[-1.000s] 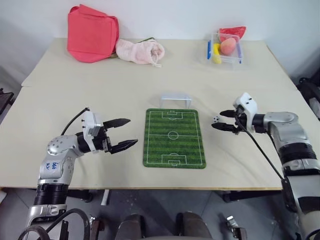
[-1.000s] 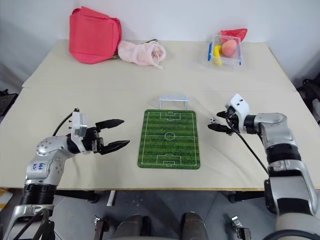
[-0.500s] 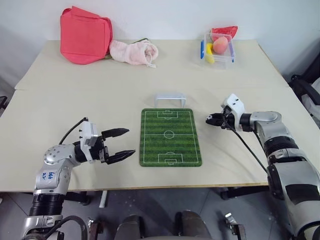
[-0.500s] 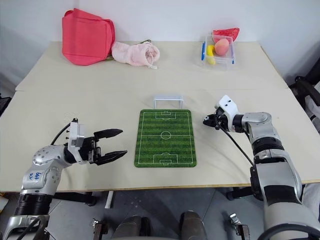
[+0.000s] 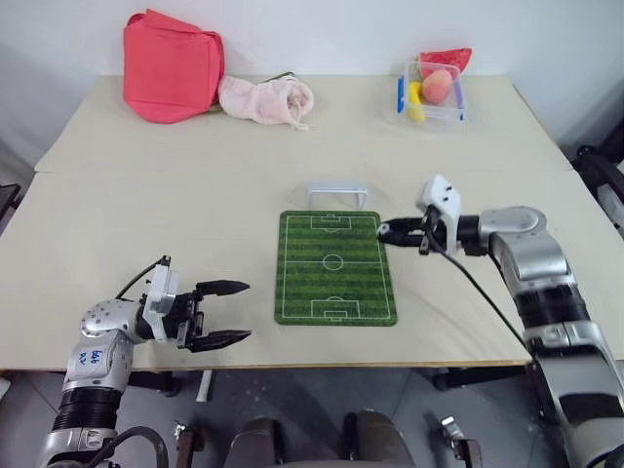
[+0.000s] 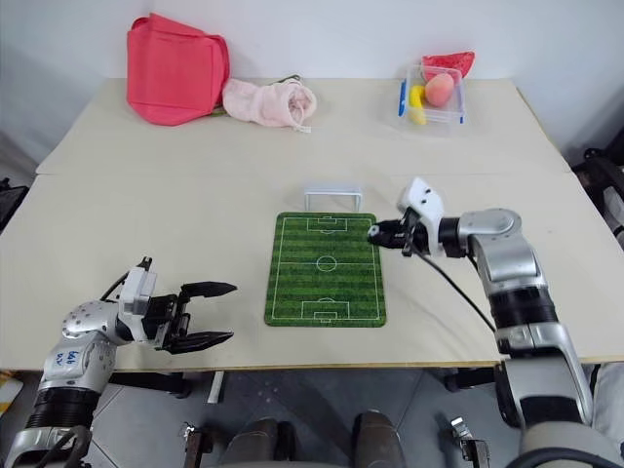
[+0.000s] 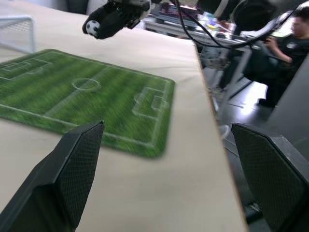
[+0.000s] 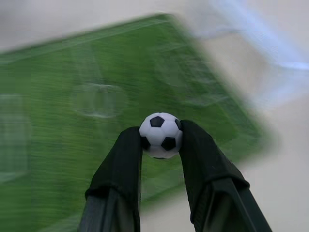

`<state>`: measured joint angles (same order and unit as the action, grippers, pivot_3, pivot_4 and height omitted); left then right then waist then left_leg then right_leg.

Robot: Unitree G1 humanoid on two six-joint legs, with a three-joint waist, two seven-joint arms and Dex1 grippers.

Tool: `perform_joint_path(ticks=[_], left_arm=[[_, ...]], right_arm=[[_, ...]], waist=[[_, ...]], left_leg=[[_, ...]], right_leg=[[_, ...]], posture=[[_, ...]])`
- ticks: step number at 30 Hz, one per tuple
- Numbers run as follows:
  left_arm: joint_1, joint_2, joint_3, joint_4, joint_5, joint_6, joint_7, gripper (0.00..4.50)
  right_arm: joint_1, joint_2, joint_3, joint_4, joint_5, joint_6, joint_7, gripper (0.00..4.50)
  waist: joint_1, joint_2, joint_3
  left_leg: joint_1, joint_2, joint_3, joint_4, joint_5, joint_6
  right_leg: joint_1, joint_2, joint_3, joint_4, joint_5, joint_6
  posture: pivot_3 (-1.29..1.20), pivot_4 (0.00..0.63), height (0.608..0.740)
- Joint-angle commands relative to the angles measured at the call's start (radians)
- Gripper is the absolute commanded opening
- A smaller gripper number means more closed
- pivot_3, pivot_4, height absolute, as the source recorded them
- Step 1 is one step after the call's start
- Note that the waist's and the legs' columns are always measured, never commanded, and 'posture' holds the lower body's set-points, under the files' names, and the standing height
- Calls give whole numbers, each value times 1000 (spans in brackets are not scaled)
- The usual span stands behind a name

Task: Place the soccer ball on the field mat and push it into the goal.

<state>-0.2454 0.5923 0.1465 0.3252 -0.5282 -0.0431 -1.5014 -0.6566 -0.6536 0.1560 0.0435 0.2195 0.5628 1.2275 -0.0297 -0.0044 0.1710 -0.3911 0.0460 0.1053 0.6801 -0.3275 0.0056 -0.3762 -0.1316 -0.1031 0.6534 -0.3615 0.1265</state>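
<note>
Over the field mat's (image 5: 335,266) right edge, your right gripper (image 8: 161,140) pinches the soccer ball (image 8: 161,135) by its tips — release too high and it may roll off the mat, missing the goal (image 5: 338,194).

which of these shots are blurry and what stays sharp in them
Right wrist view: the field mat and goal smear with motion blur, while the soccer ball and the right pincer clamping it stay crisp. Left wrist view: the left pincer's fingers loom soft and close. Eye views: evenly lit, sharp, soft shadows on the table.
</note>
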Motion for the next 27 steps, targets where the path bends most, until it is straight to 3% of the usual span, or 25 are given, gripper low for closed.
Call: perform_joint_path(ticks=[1,5,11,27], left_arm=[[-41,8,17,96,16,-98,-64,4500],[-94,-37,50,163,-22,-163,-45,4500],[-75,-56,63,151,-47,-177,-70,4500],[23,-16,85,35,-88,-142,-37,4500]], right_arm=[[35,-13,29,-252,71,138,-13,833],[62,-3,108,-357,70,175,-39,833],[54,9,205,-314,25,124,-56,833],[47,66,262,-141,-26,7,-57,833]], waist=[[3,0,0],[6,-1,0],[1,-2,0],[1,-3,0]], left_leg=[[0,0,0,1,0,0],[0,-1,0,2,-1,1],[0,-2,0,2,-1,2],[0,-1,0,2,-1,2]], right_leg=[[0,0,0,0,0,0],[1,-1,-1,0,1,1],[1,-1,-1,0,1,1],[1,-1,-2,0,1,1]], posture=[[0,150,740],[0,150,740],[0,150,740],[0,150,740]])
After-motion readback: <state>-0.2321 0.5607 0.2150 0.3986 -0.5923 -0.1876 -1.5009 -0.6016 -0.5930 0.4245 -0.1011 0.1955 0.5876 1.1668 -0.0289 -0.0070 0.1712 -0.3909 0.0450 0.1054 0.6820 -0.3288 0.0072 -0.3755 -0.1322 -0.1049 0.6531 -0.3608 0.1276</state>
